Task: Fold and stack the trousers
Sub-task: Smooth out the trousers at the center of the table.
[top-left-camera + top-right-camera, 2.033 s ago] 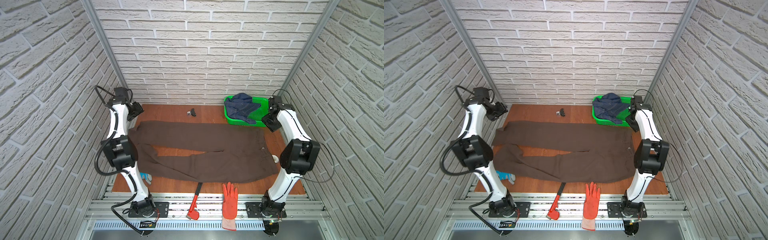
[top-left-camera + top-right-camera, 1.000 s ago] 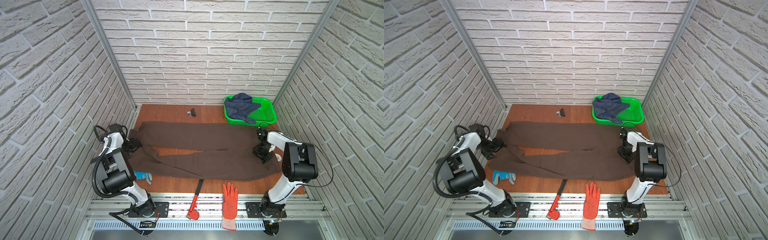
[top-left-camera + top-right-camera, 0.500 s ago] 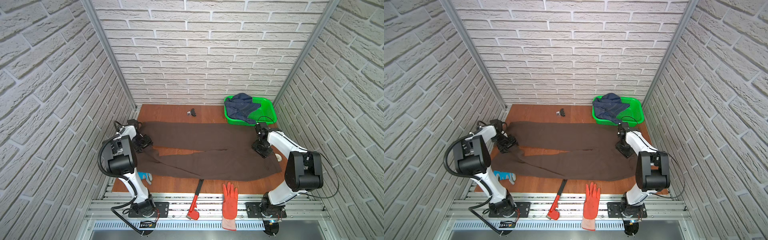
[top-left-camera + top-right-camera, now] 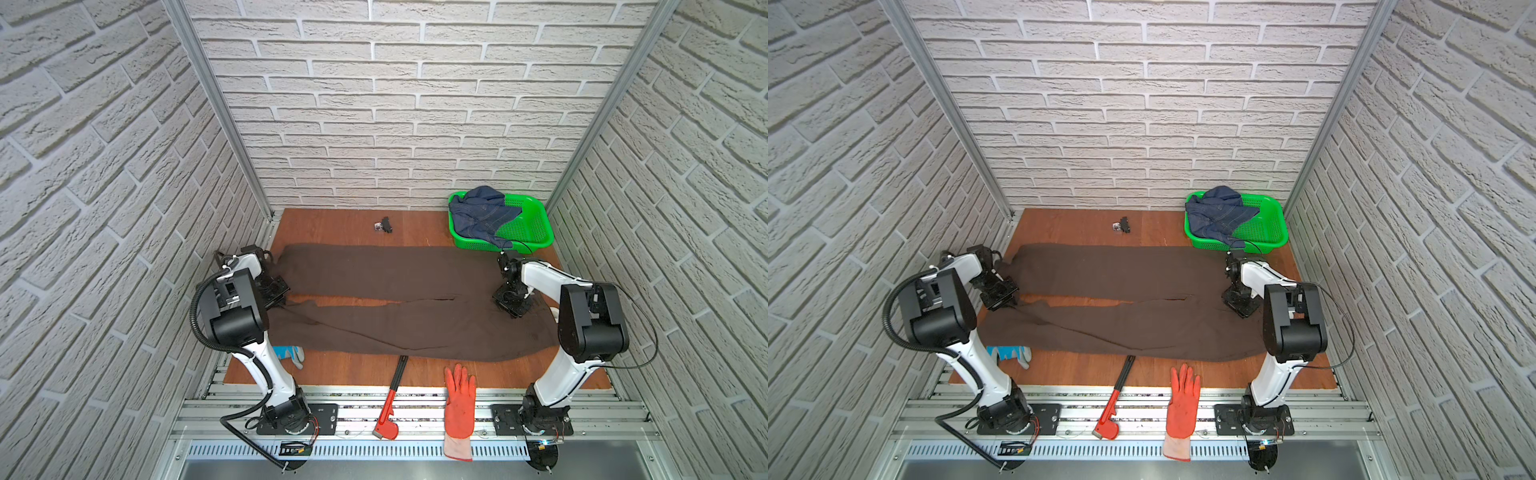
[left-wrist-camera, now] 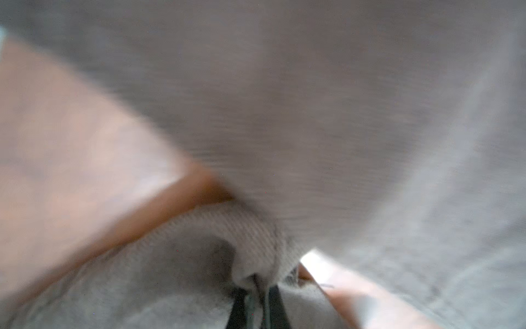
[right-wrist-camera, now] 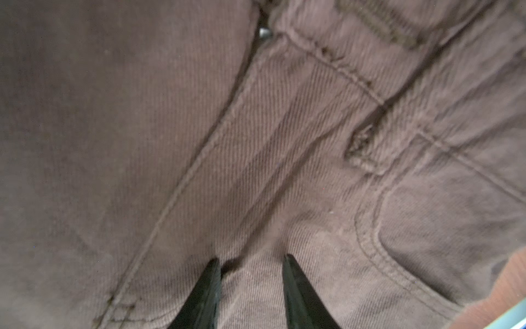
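One wooden table [image 4: 332,224] lies beneath both my grippers. The trousers [image 4: 395,291], dark brown, lie flat on it and span the whole stretch from my left gripper [image 4: 279,294] to my right gripper [image 4: 512,303]. Both legs run toward the left gripper with a narrow strip of bare table between them, and the waist end lies under the right gripper.

Left gripper: clenched on the trousers. The left wrist view is blurred, but it shows a bunch of cloth pinched between the fingers [image 5: 237,307] at a leg's edge.

Right gripper: jaws parted, fingertips [image 6: 209,284] pressed down on the cloth beside a pocket seam.

Beyond the right gripper, by the back wall, a green basket [image 4: 536,239] stands near the trousers and holds a heaped blue denim garment [image 4: 482,212]. On the base side of the right gripper, an orange glove [image 4: 459,399] overhangs the table's front edge. A red wrench [image 4: 390,411] lies just beside it, toward the left gripper, its handle tip meeting the trousers' edge. A blue and white glove [image 4: 291,353] lies on the base side of the left gripper, partly hidden by my arm. A small black object [image 4: 386,225] sits beyond the trousers, roughly midway between the grippers, and is too small to identify.
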Controlling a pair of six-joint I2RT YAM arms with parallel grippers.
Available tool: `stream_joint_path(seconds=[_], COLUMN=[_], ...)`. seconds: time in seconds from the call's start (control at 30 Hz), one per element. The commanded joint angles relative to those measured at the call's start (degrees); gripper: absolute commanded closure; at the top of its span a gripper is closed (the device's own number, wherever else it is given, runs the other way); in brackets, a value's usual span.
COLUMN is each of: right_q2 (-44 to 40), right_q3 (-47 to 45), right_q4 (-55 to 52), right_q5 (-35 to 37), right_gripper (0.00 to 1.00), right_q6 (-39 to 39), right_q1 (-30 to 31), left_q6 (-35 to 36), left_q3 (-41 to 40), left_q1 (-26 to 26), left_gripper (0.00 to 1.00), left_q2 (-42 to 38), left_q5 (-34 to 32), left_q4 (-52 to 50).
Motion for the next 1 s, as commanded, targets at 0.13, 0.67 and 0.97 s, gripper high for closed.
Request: stream_joint_path(seconds=[0.13,0.67,0.97], right_q2=[-1.09,-12.59,-14.26], right_q3=[-3.78,-3.33,-9.03], right_q4=[1.56,-6.2,-5.47], right_q5=[6.54,2.55,-0.51], right_gripper=[0.62,0.51,0.52], right_q6=[2.07,-0.87,-1.37], right_q1=[-5.55,-3.46,-1.32], left_q6=[1.47,-1.68,-8.57], left_q3=[0.96,-5.52,-20.16], left_q1=[5.53,0.06,-0.49], left_gripper=[1.0,0.34,0.45], left_q2=[-2.37,-18.7,-31.13], left_q5=[-3.88,0.53,7.96], left_q4=[-3.59,-4.26,0.24])
